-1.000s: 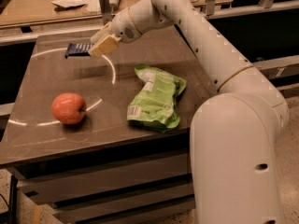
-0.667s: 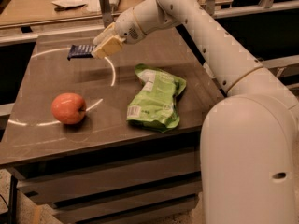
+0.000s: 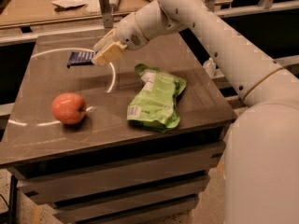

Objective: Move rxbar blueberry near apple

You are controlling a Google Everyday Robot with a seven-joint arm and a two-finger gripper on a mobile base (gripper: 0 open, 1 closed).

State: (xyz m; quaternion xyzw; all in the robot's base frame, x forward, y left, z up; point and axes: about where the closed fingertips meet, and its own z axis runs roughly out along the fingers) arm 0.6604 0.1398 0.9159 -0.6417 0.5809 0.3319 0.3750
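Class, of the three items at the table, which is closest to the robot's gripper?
The rxbar blueberry: the dark navy bar, held in the gripper at the back. The apple and green bag lie apart, toward the front.

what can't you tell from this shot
All in the camera view:
- bar: its right end is hidden inside the gripper, which is shut on it over the far left of the table. The wrapper print is too small to read, and whether the bar touches the table is unclear.
- bag: label text too small to read.
- apple: its own body hides its back and underside.
- arm: cut off by the right and bottom edges.
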